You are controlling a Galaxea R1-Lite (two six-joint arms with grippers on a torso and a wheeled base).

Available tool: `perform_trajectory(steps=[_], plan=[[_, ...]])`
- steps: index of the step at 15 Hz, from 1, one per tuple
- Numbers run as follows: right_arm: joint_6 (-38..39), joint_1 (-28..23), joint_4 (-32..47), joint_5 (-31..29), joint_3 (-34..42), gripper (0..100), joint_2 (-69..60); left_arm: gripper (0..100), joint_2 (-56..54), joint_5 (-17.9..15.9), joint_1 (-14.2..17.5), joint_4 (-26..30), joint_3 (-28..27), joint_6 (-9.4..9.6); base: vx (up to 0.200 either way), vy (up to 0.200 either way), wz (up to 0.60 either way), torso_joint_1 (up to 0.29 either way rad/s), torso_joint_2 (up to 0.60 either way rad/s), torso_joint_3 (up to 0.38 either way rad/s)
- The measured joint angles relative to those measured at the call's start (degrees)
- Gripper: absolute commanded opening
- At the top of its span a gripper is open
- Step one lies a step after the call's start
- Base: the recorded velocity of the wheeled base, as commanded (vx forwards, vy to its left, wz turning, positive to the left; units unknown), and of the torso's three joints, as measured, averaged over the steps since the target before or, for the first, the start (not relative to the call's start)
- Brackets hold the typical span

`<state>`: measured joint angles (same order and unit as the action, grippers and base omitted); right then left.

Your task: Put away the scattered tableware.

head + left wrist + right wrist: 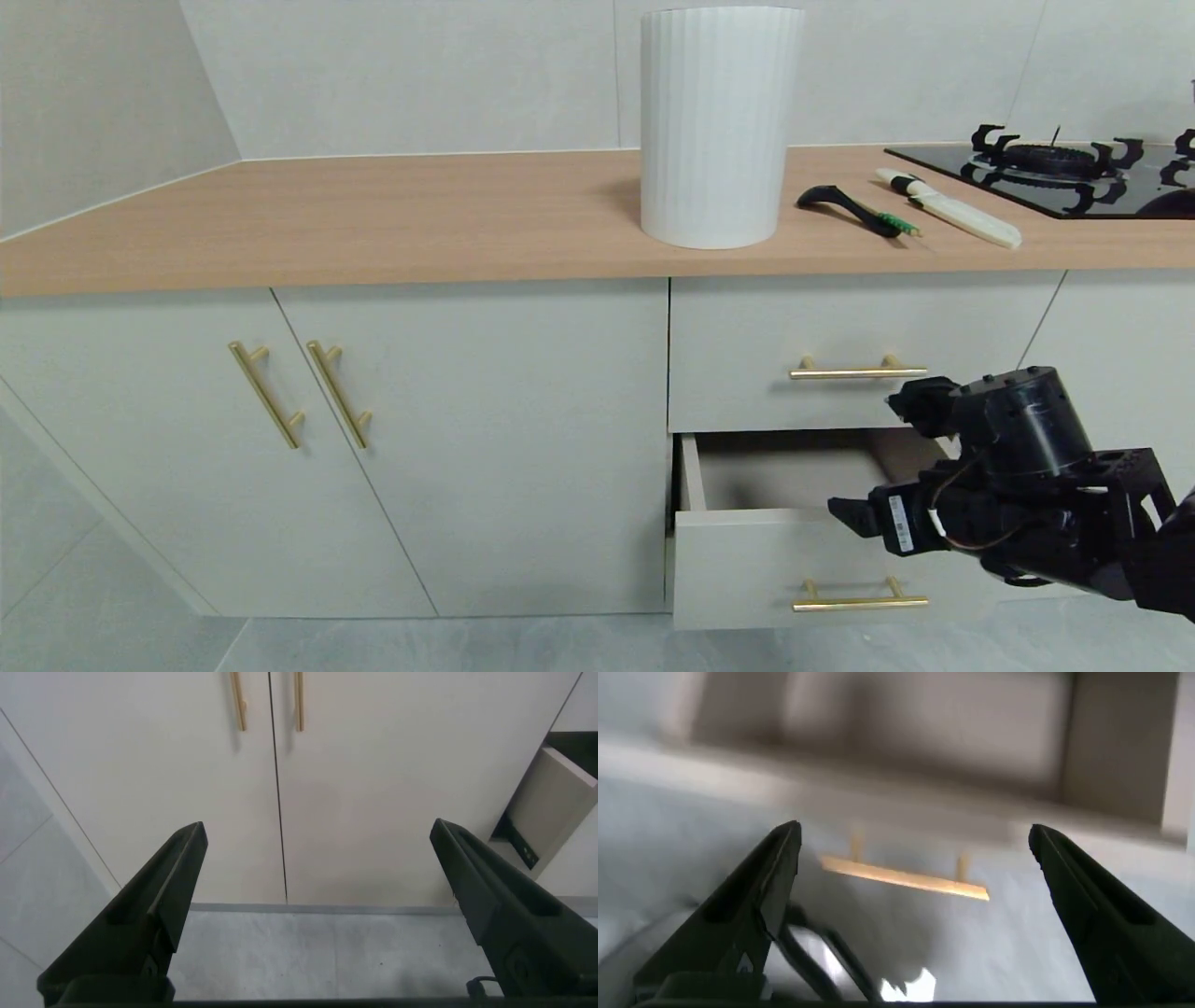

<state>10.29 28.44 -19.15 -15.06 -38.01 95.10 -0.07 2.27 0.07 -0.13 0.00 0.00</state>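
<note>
Near counter's (373,224) right end peeler (854,211) and knife (948,208) lie beside white canister (717,126); right jaws apart before open drawer (747,560); left jaws apart

Blurry drawer handle (906,879); edge-cropped stove (1027,182).

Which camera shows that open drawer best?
The head view: the open drawer shows front, handle and inside. The left wrist view catches its side edge; the right wrist view, a blurred front and handle.

Right arm (1074,504) matte blk — cyl. motor housing (1032,425), white sticker (898,523), red & white wires (936,509), 2 wedge fingers (757,905).
</note>
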Motion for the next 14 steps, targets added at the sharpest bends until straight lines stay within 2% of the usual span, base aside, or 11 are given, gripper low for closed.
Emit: perform_trajectory(steps=[4, 9, 14], plan=[[0.63, -1.24, -10.15, -1.28, 0.72, 100, 4.21, 100, 0.0, -0.02, 0.0, -0.02, 0.0, 0.0, 0.0, 0.0, 0.0, 0.0, 0.0, 0.0], [1.8, -2.34, -24.48, -6.47, 1.39, 100, 15.76, 100, 0.0, -0.02, 0.0, -0.02, 0.0, 0.0, 0.0, 0.0, 0.0, 0.0, 0.0, 0.0], [1.52, -2.97, -24.99, -6.38, 1.96, 100, 19.79, 100, 0.0, -0.02, -0.02, 0.0, 0.0, 0.0, 0.0, 0.0, 0.0, 0.0, 0.0, 0.0]])
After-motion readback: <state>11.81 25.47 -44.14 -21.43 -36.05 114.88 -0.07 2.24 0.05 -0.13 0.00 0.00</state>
